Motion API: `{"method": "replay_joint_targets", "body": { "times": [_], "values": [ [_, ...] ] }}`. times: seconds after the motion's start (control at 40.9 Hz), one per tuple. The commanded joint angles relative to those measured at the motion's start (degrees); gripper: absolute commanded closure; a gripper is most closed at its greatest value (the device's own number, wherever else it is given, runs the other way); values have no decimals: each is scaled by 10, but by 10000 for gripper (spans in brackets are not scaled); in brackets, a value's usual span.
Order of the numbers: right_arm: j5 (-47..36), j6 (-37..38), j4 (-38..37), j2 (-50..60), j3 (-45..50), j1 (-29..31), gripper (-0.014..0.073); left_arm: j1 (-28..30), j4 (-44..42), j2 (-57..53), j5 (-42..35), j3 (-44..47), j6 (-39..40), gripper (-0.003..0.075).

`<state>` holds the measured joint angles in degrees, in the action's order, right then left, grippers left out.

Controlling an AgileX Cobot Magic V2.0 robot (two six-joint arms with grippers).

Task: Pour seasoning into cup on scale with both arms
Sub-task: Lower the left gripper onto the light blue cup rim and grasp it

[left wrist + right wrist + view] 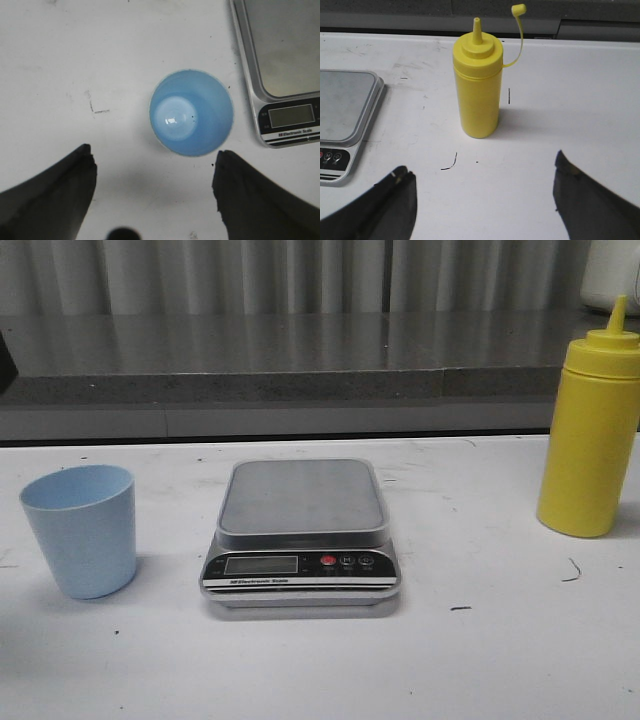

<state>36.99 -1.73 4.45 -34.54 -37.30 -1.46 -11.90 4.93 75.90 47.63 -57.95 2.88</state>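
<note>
- Left gripper [155,195] hangs over the table with its dark fingers [55,192] spread wide apart and holding nothing; the cup sits just ahead of the gap between them, touched by neither finger
- Right gripper [482,200] likewise has its fingers [590,197] well apart and bare; the seasoning bottle stands beyond them, clear of both
- cup [81,530], pale blue and upright, stands on the table to the left of the scale, not on it; seen from above in the left wrist view [191,113] its inside shows only a clean pale base and a tiny dark speck, with no contents visible
- seasoning bottle [590,435], opaque yellow, stands upright on the right side of the table, well apart from the scale; its pointed nozzle is uncovered, and the small tip cover [518,8] hangs out to one side on its thin tether; what it holds cannot be told through the plastic
- scale [302,530] lies flat between cup and bottle; its steel platform is bare, the display [261,564] looks blank, a red button [328,561] sits beside two dark ones
- table [480,640] is white, with faint scuffs and a few short dark marks; behind it runs a grey stone-like ledge [300,365], and behind that pale pleated curtains [250,275]
</note>
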Motion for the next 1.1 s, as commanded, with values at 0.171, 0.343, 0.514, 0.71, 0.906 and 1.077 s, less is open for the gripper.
{"method": "replay_joint_targets", "body": {
  "times": [0.171, 0.343, 0.514, 0.71, 0.906, 1.077],
  "values": [
    [-35, 0, -1, -4, -17, 2, 12, -4, 6, 104, -21, -61, 0, 247],
    [-35, 0, -1, -4, -17, 2, 12, -4, 6, 161, -29, -83, 0, 247],
    [-35, 0, -1, -4, -17, 2, 12, -4, 6, 204, -30, -98, 0, 249],
    [-35, 0, -1, -4, -17, 2, 12, -4, 6, 225, -33, -101, 0, 405],
    [-35, 0, -1, -4, -17, 2, 12, -4, 6, 225, -45, -102, 0, 599],
    [-35, 0, -1, -4, -17, 2, 12, -4, 6, 225, -43, -106, 0, 709]
  ]
}}
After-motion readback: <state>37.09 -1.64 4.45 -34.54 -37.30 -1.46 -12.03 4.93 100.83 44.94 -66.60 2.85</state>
